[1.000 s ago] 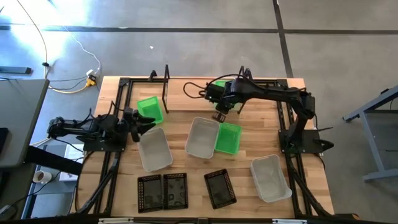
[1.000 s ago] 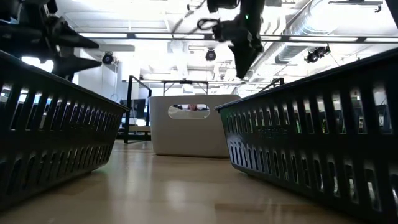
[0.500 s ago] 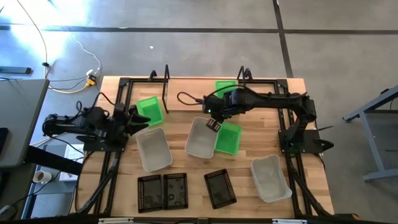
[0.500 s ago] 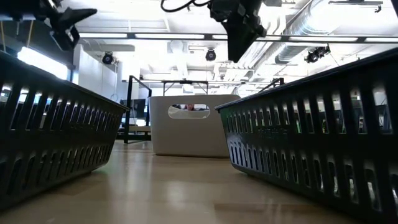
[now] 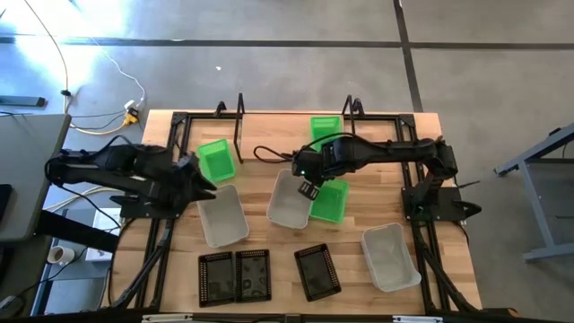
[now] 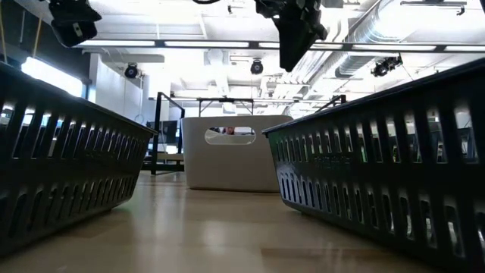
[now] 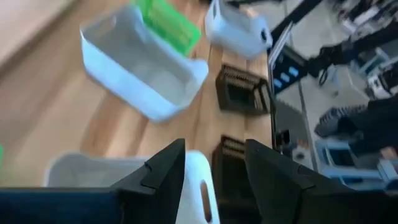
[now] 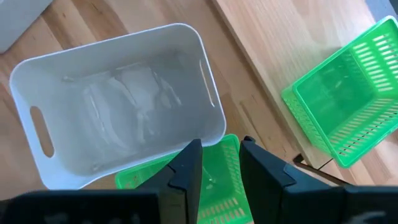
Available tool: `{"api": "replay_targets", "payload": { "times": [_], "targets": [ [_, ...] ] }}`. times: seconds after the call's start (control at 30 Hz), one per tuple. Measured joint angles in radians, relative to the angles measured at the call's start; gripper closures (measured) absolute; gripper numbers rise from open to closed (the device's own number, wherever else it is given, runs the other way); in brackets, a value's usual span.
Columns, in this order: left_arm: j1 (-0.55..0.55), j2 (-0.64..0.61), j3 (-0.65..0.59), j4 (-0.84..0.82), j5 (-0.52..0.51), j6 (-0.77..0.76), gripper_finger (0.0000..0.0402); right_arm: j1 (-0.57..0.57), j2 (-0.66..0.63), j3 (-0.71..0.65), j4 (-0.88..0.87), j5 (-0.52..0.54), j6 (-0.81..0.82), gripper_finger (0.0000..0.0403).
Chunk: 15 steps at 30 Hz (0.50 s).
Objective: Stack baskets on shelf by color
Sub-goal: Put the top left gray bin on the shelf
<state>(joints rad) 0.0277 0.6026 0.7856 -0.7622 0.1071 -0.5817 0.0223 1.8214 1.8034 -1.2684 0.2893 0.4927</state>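
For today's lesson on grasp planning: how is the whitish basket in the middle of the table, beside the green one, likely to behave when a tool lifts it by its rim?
The whitish basket looks thin-walled and empty, so it is probably light. Its walls seem smooth and glossy, so it may slip in a pinch; the handle slots would likely give surer hold. Its flat, wide base suggests it will slide rather than tip if nudged. The right tool hovers open near its rim.

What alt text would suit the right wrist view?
The open right gripper hangs empty over the seam between a whitish basket and a green basket lying side by side on the table. Another green basket sits on the shelf.
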Motion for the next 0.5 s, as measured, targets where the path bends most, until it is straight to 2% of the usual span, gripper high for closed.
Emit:
{"api": "replay_targets", "payload": {
  "times": [0.2,0.5],
  "targets": [
    [-0.051,0.139,0.018,0.001,0.046,-0.086,0.0245,0.007,0.000,0.000,-0.003,-0.028,0.004,0.0308],
    [-0.238,0.314,0.018,0.007,0.016,-0.247,0.0245,0.007,0.000,0.000,-0.006,-0.027,-0.003,0.0308]
  ]
}}
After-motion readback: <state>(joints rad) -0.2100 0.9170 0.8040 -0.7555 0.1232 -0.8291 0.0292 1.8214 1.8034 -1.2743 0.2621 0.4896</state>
